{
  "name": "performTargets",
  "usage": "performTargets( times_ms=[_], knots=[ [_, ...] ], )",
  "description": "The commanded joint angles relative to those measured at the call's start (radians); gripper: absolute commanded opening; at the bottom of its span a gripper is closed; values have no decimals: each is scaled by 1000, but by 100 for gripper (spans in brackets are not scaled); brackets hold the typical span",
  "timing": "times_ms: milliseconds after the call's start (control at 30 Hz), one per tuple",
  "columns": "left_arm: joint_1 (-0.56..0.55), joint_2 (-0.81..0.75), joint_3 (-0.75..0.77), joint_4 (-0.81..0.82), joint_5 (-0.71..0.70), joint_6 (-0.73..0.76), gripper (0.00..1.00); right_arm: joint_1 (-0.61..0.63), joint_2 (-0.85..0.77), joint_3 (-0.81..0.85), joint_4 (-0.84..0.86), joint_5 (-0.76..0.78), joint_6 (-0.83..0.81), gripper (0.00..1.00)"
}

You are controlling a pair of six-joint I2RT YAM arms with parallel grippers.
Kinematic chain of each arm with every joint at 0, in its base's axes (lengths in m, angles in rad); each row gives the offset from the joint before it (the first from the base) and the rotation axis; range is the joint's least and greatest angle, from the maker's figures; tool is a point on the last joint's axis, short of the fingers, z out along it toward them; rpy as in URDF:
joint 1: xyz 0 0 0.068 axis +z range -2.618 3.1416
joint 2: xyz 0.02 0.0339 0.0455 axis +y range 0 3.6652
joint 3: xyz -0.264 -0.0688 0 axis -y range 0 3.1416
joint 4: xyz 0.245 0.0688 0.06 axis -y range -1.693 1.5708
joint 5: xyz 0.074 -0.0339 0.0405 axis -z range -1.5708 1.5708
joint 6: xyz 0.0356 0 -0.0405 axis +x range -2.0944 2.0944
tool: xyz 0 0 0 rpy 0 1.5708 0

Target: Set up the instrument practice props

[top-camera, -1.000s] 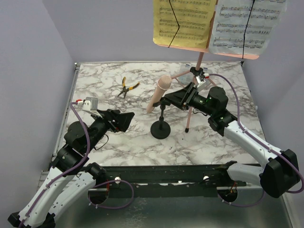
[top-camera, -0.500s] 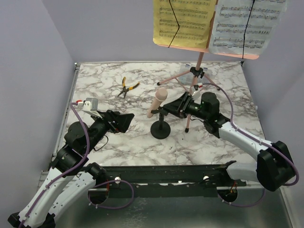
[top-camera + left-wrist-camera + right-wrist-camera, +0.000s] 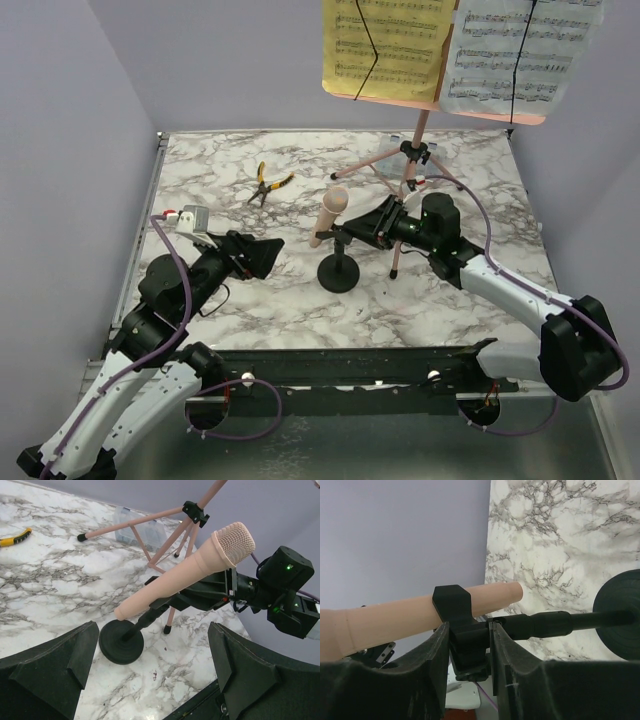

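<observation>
Marble table [image 3: 200,190] is carrying the mic stand [image 3: 339,268]. I'm pinching its clip [image 3: 452,599] tight between the right gripper [image 3: 468,632] jaws, probably to steady it, with the microphone [image 3: 395,617] sitting just beyond the jaw tips. Left gripper [image 3: 264,252] is hanging spread and empty, stand straight ahead of its jaws.

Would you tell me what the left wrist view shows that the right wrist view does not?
Only the left wrist shows the music stand, the pliers and the mesh head of the microphone. Both wrists show the right gripper straddling the clip of the mic stand. Both show the microphone body and the stand's round base.
</observation>
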Motion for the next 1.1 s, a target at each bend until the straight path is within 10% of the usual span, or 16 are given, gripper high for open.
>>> performTargets(
  times_ms=[0,300,633,1067],
  knots=[
    [-4,-6,-105,92,35,-41,99,3,-13,17,48,22,70,22],
    [-4,5,-595,804,-3,-401,80,1,22,-57,409,4,341,0],
    [-4,431,-557,869,70,-494,84,0,135,-177,904,13,505,0],
    [-4,860,-530,1335,186,-637,41,1,117,-157,879,18,465,0]
  ],
)
